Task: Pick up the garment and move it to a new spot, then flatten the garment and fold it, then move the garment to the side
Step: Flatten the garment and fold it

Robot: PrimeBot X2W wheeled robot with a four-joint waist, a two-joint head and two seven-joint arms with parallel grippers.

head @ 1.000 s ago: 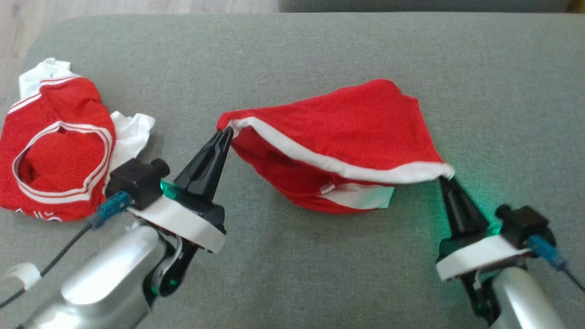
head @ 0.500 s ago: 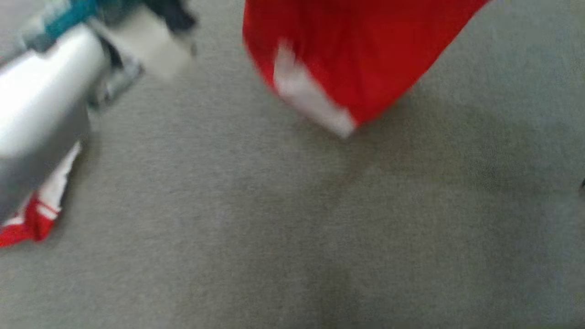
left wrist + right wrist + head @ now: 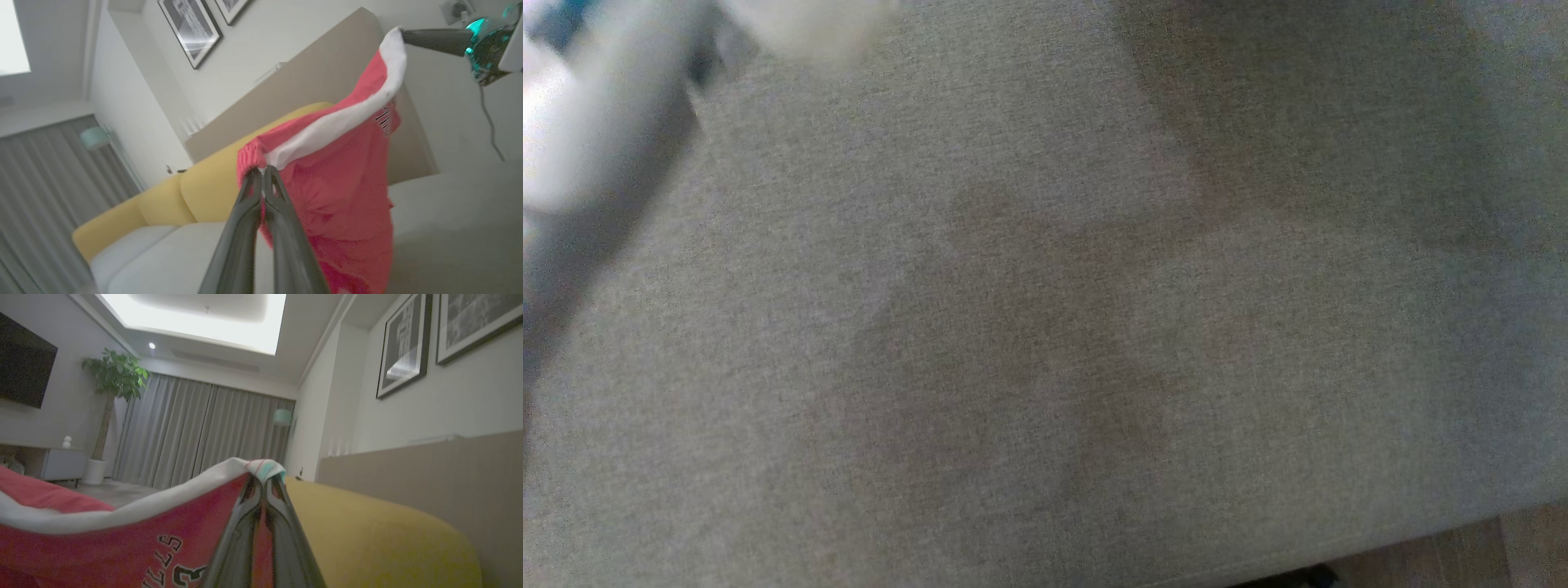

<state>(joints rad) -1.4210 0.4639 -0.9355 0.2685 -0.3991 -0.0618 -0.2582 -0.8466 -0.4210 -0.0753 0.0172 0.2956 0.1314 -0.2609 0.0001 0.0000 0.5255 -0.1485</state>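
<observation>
Garment (image 3: 335, 196) hangs stretched between raised arms; left tool (image 3: 261, 170), right tool (image 3: 265, 481) each clamped on white hem.

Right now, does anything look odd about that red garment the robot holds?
No damage shows. The red garment hangs in the air, its white band pinched at one end by the left gripper and at the other by the right gripper, sagging between them.

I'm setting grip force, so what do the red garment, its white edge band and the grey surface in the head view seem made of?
Garment: soft, thin, knit-like fabric, matte; it hangs in loose folds.
White band: thicker cloth trim, matte; any ribbing is too blurred to tell.
Grey surface: woven upholstery cloth, matte; a fine flecked weave shows.
</observation>
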